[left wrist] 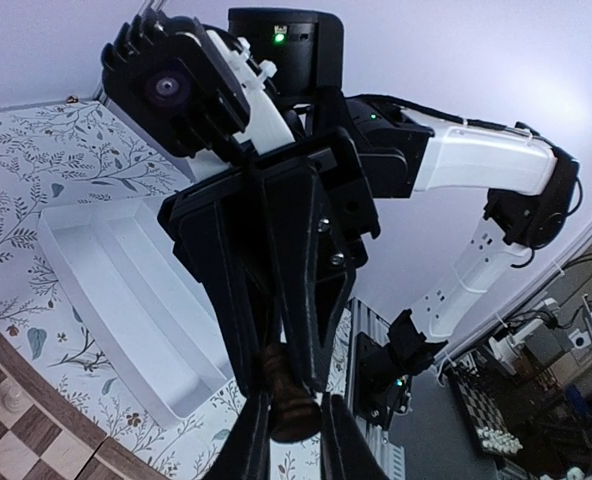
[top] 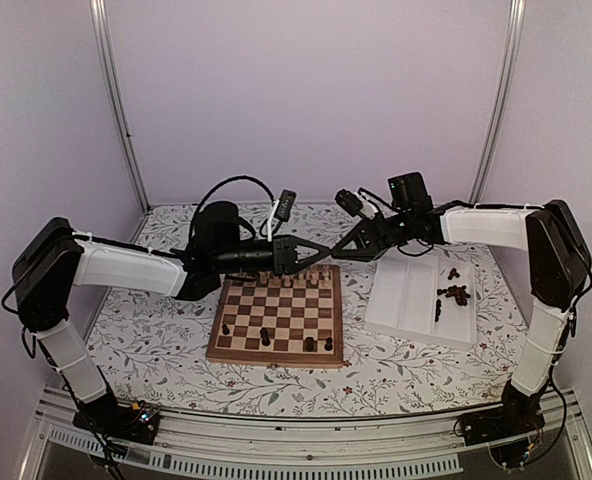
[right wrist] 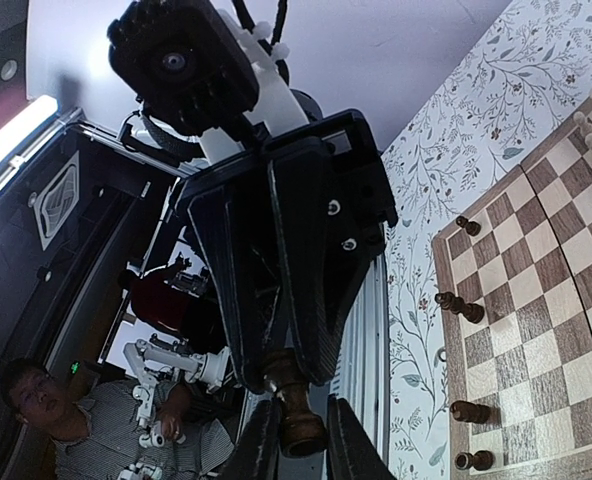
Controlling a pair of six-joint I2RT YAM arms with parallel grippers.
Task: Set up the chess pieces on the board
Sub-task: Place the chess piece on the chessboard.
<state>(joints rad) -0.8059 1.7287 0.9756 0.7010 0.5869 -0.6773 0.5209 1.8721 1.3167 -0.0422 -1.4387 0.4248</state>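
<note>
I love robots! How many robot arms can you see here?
2. The left arm reaches in from the left, the right arm from the right; their jaws meet on one dark chess piece over the board's far edge. None hidden.

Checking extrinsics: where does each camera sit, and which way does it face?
Top external: above and behind the bases, looking down on board, white tray, left arm and right arm.
Left wrist: on the left arm, facing right fingers and tray; own left fingers at bottom.
Right wrist: on the right arm, facing left fingers, board at right; own right fingers at bottom.
Shared: both wrist views show one dark chess piece.
</note>
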